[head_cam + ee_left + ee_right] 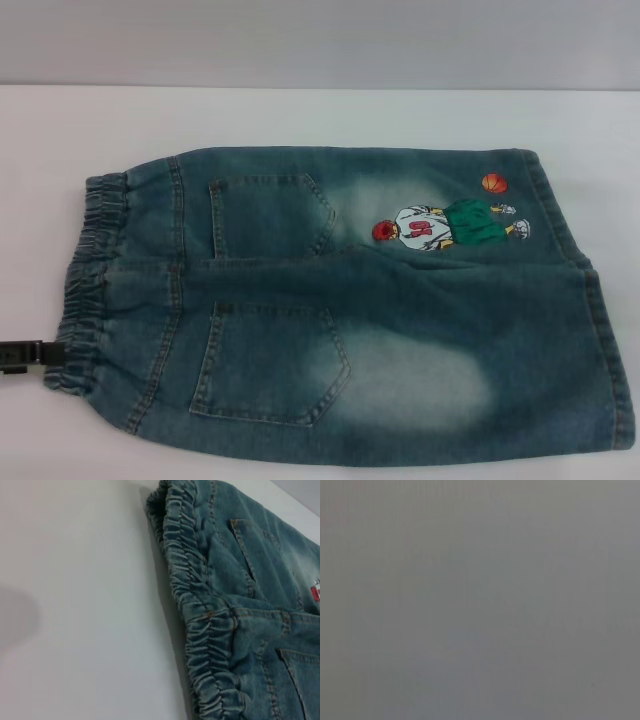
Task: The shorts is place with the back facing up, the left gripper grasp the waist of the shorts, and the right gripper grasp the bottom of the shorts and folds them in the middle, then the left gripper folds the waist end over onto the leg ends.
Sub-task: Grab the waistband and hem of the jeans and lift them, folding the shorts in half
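1. The table (300,115) is a plain white surface, filling the head view from 9 o'clock to 3 o'clock, with a grey wall behind it at 12 o'clock
2. The shorts (400,340) lie flat on the table, spread across most of the head view, the back (280,300) facing up
3. The bottom of the shorts (610,350), a straight stitched hem, forms the wide end at 3 o'clock in the head view
4. The waist (85,280), a gathered elastic band, forms the narrow end at 9 o'clock; the left wrist view shows its ruffles lying on the table
5. Two patch pockets sit on the back: the far pocket (270,215) toward 11 o'clock of centre, the near pocket (270,365) toward 7 o'clock
6. The cartoon basketball player (450,225) is printed on the far leg, at 2 o'clock of centre, with an orange ball just beside it
7. The left gripper (25,355) shows as a black piece at 8 o'clock, at the frame edge, reaching the near corner of the waist; released or clenched cannot be determined
8. The right gripper does not appear in the head view; its wrist view shows only flat grey
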`<state>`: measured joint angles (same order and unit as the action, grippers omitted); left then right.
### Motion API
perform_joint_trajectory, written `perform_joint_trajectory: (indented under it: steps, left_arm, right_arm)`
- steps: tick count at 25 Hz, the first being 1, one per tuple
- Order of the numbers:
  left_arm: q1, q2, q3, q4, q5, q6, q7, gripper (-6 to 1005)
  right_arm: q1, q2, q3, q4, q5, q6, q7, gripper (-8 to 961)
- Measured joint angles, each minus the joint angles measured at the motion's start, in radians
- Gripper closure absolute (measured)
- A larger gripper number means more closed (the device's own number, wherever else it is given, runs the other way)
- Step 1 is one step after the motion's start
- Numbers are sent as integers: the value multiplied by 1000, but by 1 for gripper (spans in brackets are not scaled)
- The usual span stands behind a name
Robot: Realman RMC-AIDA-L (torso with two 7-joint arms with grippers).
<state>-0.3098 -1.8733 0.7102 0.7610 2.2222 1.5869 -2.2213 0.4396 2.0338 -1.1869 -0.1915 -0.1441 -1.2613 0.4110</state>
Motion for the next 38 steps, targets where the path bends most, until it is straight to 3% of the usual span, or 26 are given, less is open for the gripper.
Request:
perform_joint_trajectory:
  steps: [22, 38]
  left_arm:
    - [-12, -25, 4, 1, 4, 6, 0, 188]
    - [-45, -27, -1, 4, -4, 47, 0, 191]
  right_arm:
    - [3, -5, 0, 3, 0, 1, -3, 236]
    - [4, -6, 3, 6, 3, 0, -15, 235]
